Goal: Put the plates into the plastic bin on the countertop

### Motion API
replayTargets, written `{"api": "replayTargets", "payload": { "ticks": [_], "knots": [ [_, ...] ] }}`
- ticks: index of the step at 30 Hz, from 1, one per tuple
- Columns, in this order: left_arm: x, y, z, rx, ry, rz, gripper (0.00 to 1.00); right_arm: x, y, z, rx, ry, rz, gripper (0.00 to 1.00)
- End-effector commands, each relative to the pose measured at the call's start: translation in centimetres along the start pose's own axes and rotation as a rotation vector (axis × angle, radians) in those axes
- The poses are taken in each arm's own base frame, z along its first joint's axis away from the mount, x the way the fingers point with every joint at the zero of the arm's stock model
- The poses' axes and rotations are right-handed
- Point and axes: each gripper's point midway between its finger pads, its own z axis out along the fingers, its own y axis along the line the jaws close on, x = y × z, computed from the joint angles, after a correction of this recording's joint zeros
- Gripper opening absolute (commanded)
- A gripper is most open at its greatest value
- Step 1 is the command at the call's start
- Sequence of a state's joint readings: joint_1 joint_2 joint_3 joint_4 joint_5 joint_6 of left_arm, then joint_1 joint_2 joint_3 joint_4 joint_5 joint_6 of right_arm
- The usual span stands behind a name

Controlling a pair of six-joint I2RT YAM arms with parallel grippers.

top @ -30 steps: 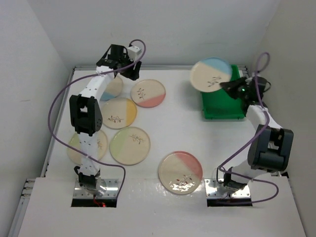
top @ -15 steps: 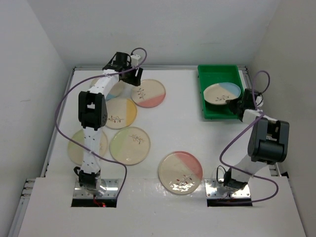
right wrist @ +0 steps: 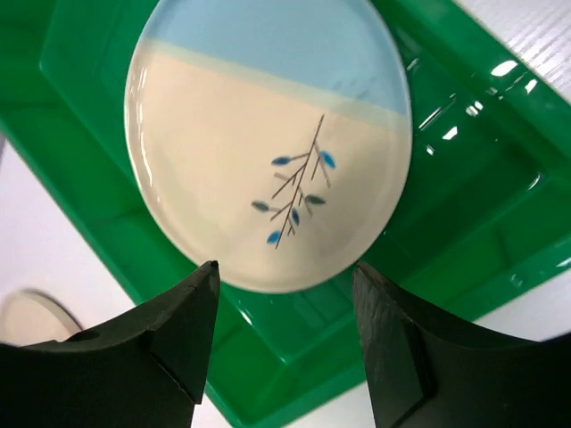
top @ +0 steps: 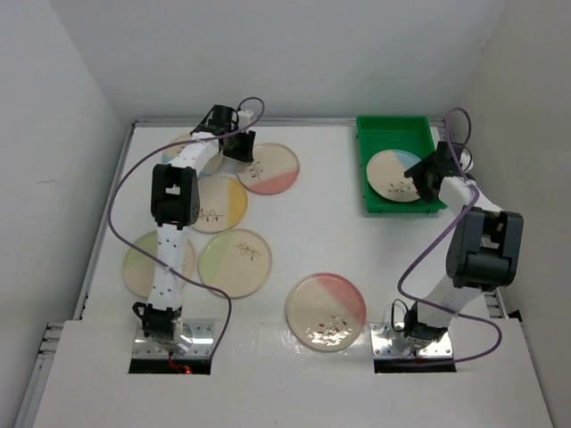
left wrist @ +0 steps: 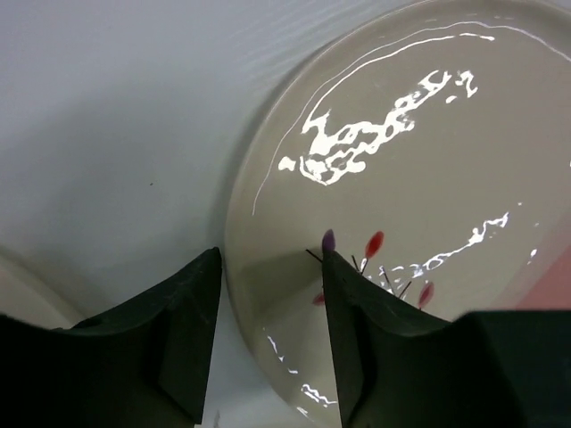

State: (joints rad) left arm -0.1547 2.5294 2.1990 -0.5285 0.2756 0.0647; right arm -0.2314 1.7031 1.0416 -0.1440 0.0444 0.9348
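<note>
Fingers of your right gripper (right wrist: 284,276) stand apart above the green plastic bin (right wrist: 464,205), with the blue-segment plate (right wrist: 268,152) lying flat inside, just beyond the tips. Your left gripper (left wrist: 269,267) is spread too, straddling the rim of the pink-segment plate (left wrist: 419,178) on the countertop (left wrist: 107,107). A yellow-segment plate (top: 214,203) lies close to the left of it.

Seven plates (top: 326,312) and one plastic bin (top: 393,125).
</note>
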Motion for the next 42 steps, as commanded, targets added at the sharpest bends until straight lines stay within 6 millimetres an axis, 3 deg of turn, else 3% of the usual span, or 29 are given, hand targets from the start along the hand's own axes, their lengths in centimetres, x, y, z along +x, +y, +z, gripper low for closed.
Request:
{"api": "replayTargets", "payload": {
  "ticks": [1, 2, 3, 4, 5, 7, 8, 9, 10, 11, 12, 13, 14, 15, 16, 18, 20, 25, 30, 31, 34, 38, 40, 42],
  "knots": [
    [3.6, -0.8, 1.5, 0.079, 0.097, -0.039, 0.51, -1.6, 2.5, -3.2, -0.02, -0.07, -0.192, 0.6],
    [4.5, -1.3, 1.4, 0.111, 0.129, -0.043, 0.43, -1.9, 2.9, -3.5, -0.022, -0.085, -0.236, 0.64],
    [4.8, -1.7, 1.5, 0.137, 0.143, -0.04, 0.27, -1.9, 3.6, -4.0, -0.04, -0.092, -0.266, 0.66],
    [4.7, -2.0, 1.2, 0.155, 0.145, -0.033, 0.08, -1.2, 5.3, -4.4, -0.085, -0.095, -0.343, 0.68],
    [5.3, -2.4, 1.5, 0.176, 0.159, -0.041, 0.0, -0.7, 7.0, -4.9, -0.154, -0.077, -0.411, 0.77],
    [3.9, -3.2, 0.5, 0.224, 0.122, -0.008, 0.0, 2.1, 10.9, -5.6, -0.307, -0.003, -0.573, 0.89],
    [2.8, -3.4, 0.0, 0.234, 0.095, 0.01, 0.0, 3.5, 11.5, -5.1, -0.336, 0.039, -0.615, 0.91],
    [0.5, -3.5, -1.4, 0.235, 0.042, 0.057, 0.0, 6.0, 13.0, -5.6, -0.393, 0.083, -0.711, 0.91],
    [-0.5, -4.3, -2.1, 0.24, 0.023, 0.095, 0.0, 8.5, 13.2, -4.6, -0.411, 0.186, -0.756, 0.91],
    [-2.3, -4.3, -3.2, 0.231, -0.023, 0.134, 0.0, 9.0, 14.6, -5.0, -0.472, 0.202, -0.826, 0.91],
    [-4.7, -6.0, -5.0, 0.238, -0.076, 0.232, 0.0, 11.1, 15.6, -5.4, -0.518, 0.255, -0.865, 0.91],
    [-5.9, -7.0, -6.2, 0.241, -0.107, 0.284, 0.0, 11.9, 16.1, -5.4, -0.526, 0.284, -0.885, 0.91],
    [-7.1, -7.5, -7.3, 0.232, -0.134, 0.332, 0.0, 13.4, 15.8, -4.0, -0.513, 0.343, -0.913, 0.91],
    [-7.6, -8.4, -8.1, 0.244, -0.155, 0.377, 0.0, 14.8, 17.0, -4.6, -0.553, 0.371, -0.946, 0.91],
    [-9.3, -10.0, -10.3, 0.246, -0.202, 0.452, 0.0, 16.0, 16.7, -3.7, -0.543, 0.403, -0.954, 0.91],
    [-9.7, -11.3, -11.6, 0.255, -0.219, 0.504, 0.0, 18.0, 17.5, -2.6, -0.593, 0.447, -0.953, 0.91],
    [-10.3, -12.8, -12.5, 0.265, -0.238, 0.547, 0.0, 18.7, 18.3, -1.5, -0.623, 0.45, -0.934, 0.91],
    [-8.5, -13.8, -11.3, 0.293, -0.195, 0.553, 0.0, 20.3, 19.2, 0.8, -0.676, 0.529, -0.789, 0.91],
    [-6.7, -15.2, -10.2, 0.341, -0.156, 0.542, 0.0, 22.0, 18.3, 2.0, -0.717, 0.572, -0.701, 0.89],
    [-6.4, -15.1, -9.8, 0.343, -0.147, 0.539, 0.0, 23.5, 17.2, 1.8, -0.726, 0.633, -0.677, 0.85],
    [-5.6, -15.5, -8.6, 0.354, -0.131, 0.54, 0.0, 25.3, 17.5, 1.2, -0.798, 0.703, -0.598, 0.78],
    [-5.1, -15.0, -7.3, 0.339, -0.117, 0.528, 0.0, 27.9, 17.2, 0.4, -0.831, 0.756, -0.596, 0.56],
    [-5.0, -15.0, -6.8, 0.339, -0.117, 0.517, 0.0, 28.1, 17.6, 0.2, -0.851, 0.744, -0.596, 0.49],
    [-4.8, -15.0, -6.4, 0.34, -0.115, 0.506, 0.0, 27.8, 17.3, 0.0, -0.846, 0.755, -0.554, 0.28]
  ]
}}
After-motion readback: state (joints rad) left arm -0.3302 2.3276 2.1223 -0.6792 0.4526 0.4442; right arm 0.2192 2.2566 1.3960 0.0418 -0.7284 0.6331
